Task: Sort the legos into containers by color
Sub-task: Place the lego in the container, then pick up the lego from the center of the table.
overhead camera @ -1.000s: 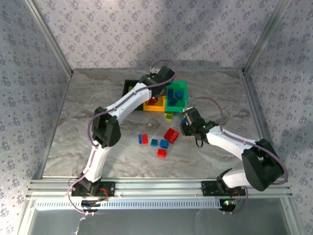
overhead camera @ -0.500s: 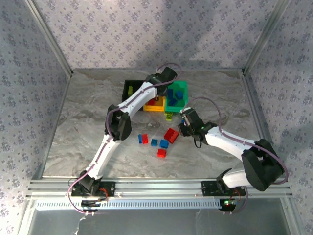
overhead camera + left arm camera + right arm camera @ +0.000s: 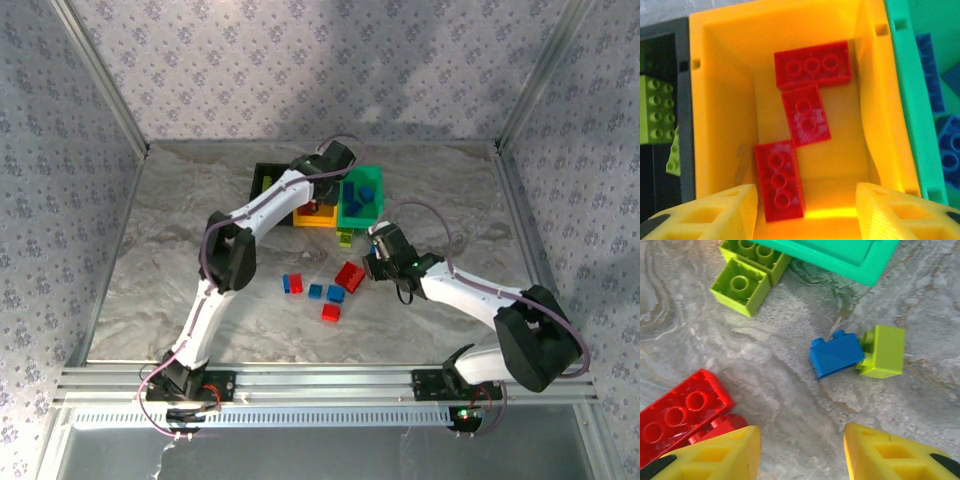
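Three joined bins (image 3: 316,221), three red bricks (image 3: 805,115) in the yellow bin (image 3: 722,100), two arms (image 3: 265,206).

Grey marbled tabletop (image 3: 150,260); floral-patterned walls (image 3: 300,70) around; aluminium rail (image 3: 330,385) along near edge.

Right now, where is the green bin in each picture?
Top external: green bin centre back, right of the yellow bin.
Left wrist: its wall runs down the right edge, beside the yellow bin.
Right wrist: its corner at the top edge.
Landmark: the lime bricks at its front corner.
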Robot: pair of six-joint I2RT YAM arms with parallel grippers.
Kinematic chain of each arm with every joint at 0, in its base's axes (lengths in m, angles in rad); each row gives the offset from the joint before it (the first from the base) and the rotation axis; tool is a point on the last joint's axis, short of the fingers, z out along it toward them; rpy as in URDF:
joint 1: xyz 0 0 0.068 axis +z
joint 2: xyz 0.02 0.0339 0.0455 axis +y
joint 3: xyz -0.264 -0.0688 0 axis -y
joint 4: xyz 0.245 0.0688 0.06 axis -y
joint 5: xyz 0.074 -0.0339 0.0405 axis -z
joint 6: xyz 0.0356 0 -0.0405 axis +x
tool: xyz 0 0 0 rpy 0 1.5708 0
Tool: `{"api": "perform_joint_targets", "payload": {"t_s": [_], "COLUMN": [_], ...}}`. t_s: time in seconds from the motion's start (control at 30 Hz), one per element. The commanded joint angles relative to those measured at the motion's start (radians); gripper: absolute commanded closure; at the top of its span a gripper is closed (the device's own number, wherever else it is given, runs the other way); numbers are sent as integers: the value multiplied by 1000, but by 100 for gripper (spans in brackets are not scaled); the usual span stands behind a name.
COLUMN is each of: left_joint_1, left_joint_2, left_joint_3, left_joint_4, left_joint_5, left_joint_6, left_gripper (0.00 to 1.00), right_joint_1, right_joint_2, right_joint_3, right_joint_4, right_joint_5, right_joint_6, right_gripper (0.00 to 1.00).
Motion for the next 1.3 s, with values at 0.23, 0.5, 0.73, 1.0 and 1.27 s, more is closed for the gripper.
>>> {"api": "perform_joint_targets", "payload": {"t_s": [0.23, 0.5, 0.73, 1.0, 1.27], "left_joint_1": [-7, -6, -7, -6, 4], "left_joint_2": [-479, -641, -762, -845, -883], "left_joint_3": [-621, -867, -1024, -1095, -1165], "left_joint_4": [371, 464, 535, 530, 556], "left_joint_5": [158, 183, 139, 103, 73], "left_joint_6": [-68, -89, -69, -30, -3], "left_gripper": [46, 46, 46, 46, 46], "right_joint_1": [9, 60, 116, 160, 174], "right_joint_2": [-116, -9, 87, 182, 231], "right_joint_3": [-65, -7, 48, 111, 162], "right_joint_4": [7, -73, -83, -99, -173], "right_joint_5": [-168, -141, -87, -50, -2], "right_joint_6": [217, 358, 404, 425, 424], "right_gripper": [41, 42, 42, 43, 45]}}
